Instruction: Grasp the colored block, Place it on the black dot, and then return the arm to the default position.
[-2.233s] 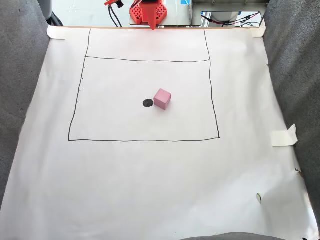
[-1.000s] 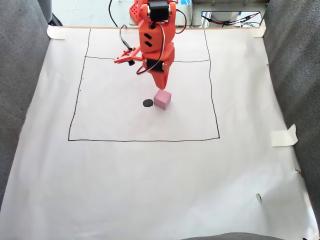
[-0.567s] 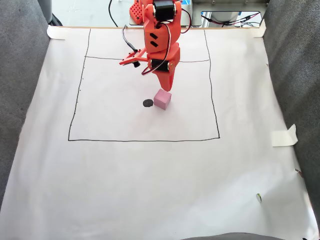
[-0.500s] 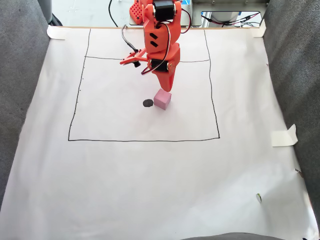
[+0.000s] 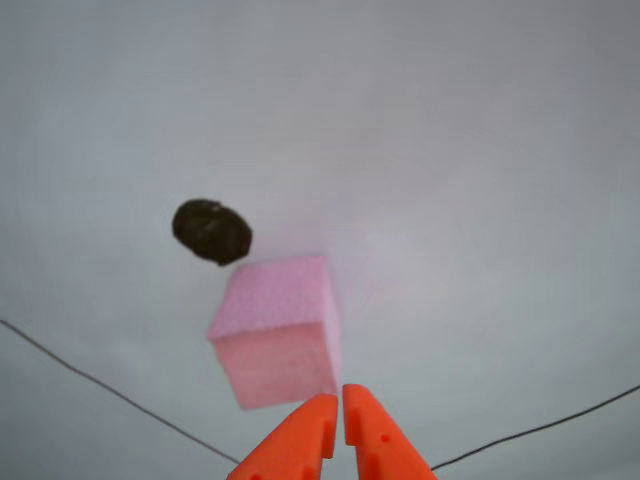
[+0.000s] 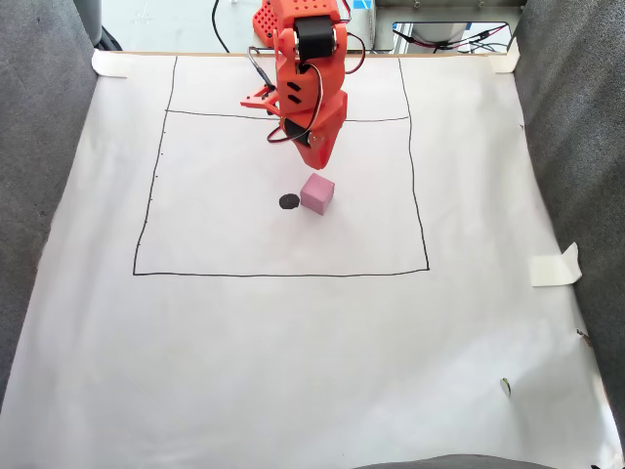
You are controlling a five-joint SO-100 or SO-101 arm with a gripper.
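hovering just behind the pink block (image 6: 316, 193), gripper (image 5: 334, 403) nearly closed, black dot (image 5: 211, 231) beside the block.

We see a white paper sheet (image 6: 293, 371) spread over the worktop, with a black-lined rectangle (image 6: 283, 274) drawn on it. Grey fabric (image 6: 39, 147) flanks both sides. Tape pieces (image 6: 555, 266) hold the sheet's edges, and thin dark cables (image 6: 223, 24) run along the far edge.

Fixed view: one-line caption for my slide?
Orange gripper, fingers together, poised behind the pink block resting beside the black dot.
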